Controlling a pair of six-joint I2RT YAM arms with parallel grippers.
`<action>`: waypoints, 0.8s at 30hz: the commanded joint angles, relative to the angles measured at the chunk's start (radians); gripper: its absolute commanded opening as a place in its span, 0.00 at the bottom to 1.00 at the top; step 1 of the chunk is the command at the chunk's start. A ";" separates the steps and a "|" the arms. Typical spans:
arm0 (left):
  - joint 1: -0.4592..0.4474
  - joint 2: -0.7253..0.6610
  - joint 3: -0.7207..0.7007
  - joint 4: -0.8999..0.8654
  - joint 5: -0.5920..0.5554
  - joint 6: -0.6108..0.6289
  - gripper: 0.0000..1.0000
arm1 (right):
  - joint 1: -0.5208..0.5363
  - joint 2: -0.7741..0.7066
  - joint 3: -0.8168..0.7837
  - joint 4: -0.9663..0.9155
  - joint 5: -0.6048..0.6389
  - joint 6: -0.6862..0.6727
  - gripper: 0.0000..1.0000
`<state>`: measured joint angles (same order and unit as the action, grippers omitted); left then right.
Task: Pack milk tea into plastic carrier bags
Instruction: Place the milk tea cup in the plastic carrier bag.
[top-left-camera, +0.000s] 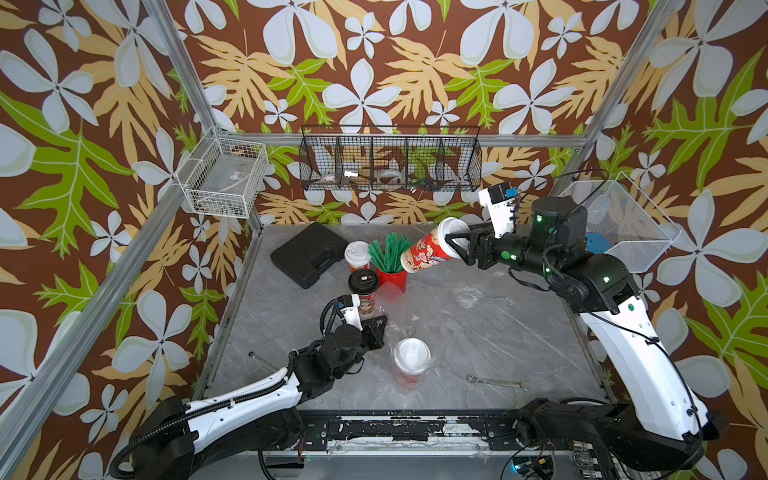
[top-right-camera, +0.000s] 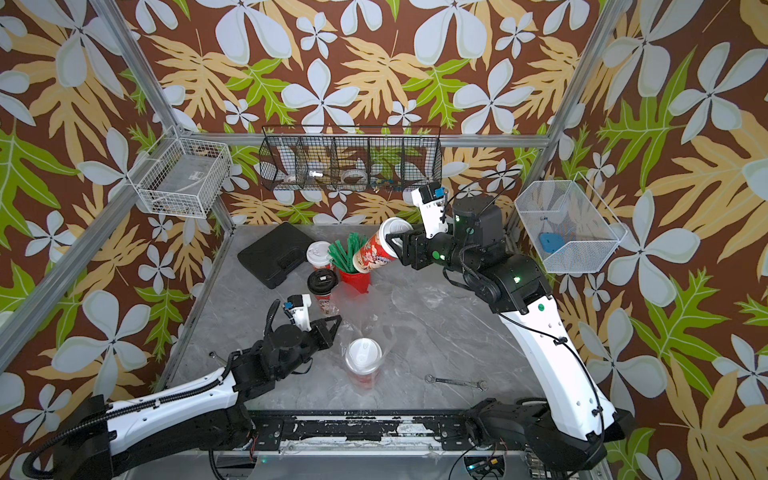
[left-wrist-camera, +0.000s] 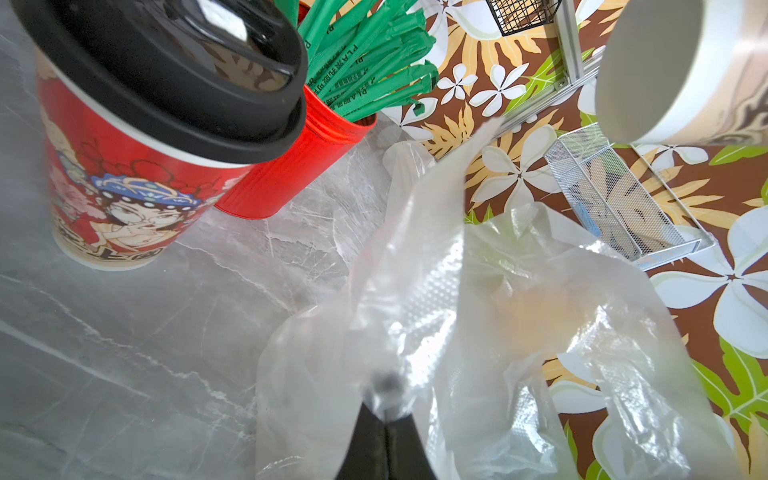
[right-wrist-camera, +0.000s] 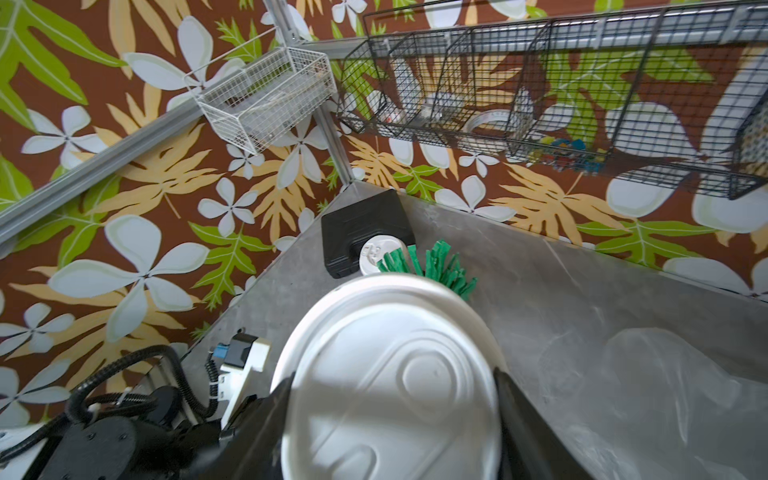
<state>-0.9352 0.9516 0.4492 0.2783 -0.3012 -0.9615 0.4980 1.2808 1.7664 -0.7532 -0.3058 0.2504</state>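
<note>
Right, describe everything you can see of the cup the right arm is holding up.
The cup is tall red paper, printed with figures and flowers, with a pale base and a white dome lid. It hangs above the table, tipped nearly sideways, base toward the pot of green straws, lid toward the arm. The right pincer grips it at the lid end, clamped from both sides. Nothing else seems to touch it.

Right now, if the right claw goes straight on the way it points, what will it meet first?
Probably the green straws in the red pot: the tilted cup held by the right claw aims at them, though depth is unclear.
</note>
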 joint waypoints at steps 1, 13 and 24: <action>0.000 0.005 0.003 0.033 0.004 0.014 0.00 | 0.016 0.004 -0.017 0.026 -0.097 0.002 0.63; -0.001 0.016 0.019 0.032 0.006 0.029 0.00 | 0.085 0.055 -0.010 -0.097 -0.081 -0.041 0.59; -0.001 0.006 0.022 0.027 -0.002 0.036 0.00 | 0.110 0.101 -0.036 -0.170 -0.013 -0.083 0.58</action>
<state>-0.9360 0.9607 0.4618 0.2890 -0.2909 -0.9386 0.6033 1.3720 1.7344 -0.9131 -0.3546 0.1913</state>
